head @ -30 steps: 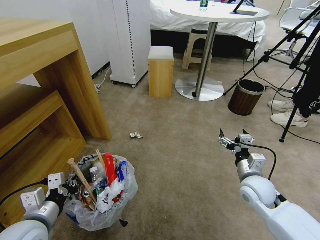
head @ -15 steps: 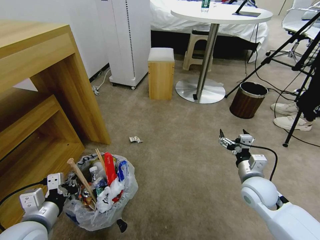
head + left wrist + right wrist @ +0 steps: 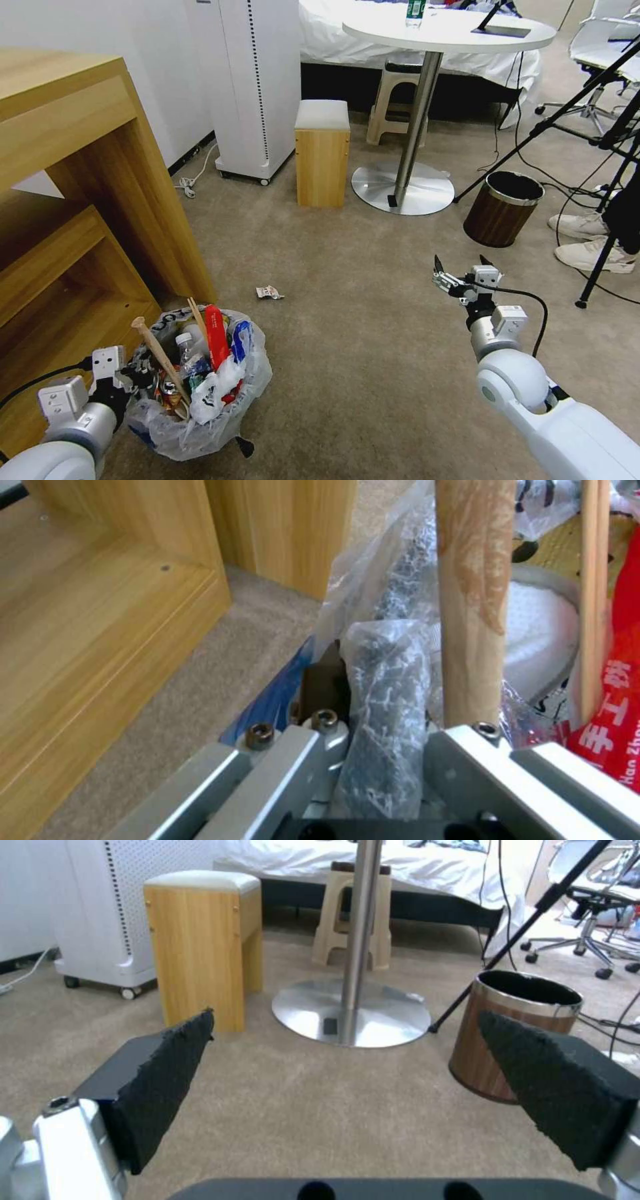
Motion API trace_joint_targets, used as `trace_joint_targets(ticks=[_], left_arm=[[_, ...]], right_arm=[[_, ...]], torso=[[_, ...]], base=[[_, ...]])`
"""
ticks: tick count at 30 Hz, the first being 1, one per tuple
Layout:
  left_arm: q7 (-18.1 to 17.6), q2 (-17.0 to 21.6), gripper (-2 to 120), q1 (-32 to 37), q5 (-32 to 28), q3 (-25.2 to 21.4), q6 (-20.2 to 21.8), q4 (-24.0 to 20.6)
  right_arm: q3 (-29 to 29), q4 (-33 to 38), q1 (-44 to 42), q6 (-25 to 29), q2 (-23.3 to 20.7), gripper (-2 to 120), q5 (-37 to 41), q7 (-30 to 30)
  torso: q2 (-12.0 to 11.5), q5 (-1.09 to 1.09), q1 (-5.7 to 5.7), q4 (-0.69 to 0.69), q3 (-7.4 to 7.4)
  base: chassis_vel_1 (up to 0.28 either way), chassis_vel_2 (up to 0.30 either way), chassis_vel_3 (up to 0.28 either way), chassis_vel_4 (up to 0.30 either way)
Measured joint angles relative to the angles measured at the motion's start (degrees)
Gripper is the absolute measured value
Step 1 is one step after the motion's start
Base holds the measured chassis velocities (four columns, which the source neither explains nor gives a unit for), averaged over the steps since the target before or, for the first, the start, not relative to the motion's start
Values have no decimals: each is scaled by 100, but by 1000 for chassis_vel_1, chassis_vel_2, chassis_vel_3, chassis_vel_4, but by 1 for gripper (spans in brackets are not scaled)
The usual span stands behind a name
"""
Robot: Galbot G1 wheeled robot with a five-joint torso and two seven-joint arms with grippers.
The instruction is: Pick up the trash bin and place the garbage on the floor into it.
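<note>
While my left gripper (image 3: 137, 379) clamps the bin (image 3: 200, 427) rim, my right gripper (image 3: 459, 275) hangs open above the floor (image 3: 347, 333).

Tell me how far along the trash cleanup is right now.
Mostly done, it seems. The trash bin is already stuffed with cartons, a bottle and a wooden stick, and the left gripper is clamped on its bagged rim. The right gripper hangs open and empty over the floor. One crumpled wrapper remains on the carpet.
</note>
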Motion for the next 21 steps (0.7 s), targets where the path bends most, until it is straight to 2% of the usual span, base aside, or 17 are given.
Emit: trace_joint_targets(ticks=[10,21], left_arm=[[-5,10,1,-51,-23,0,-8,65],[-80,-2,1,-99,-111,6,-5,138]], right_arm=[[-88,-84,55,99,54,100,-45,-16],[-41,-96,-10,178,43,100,-74,-39]], torso=[[0,0,0,0,0],[0,0,0,0,0]], base=[[-84,93,85,-97],[-25,17,24,-17]])
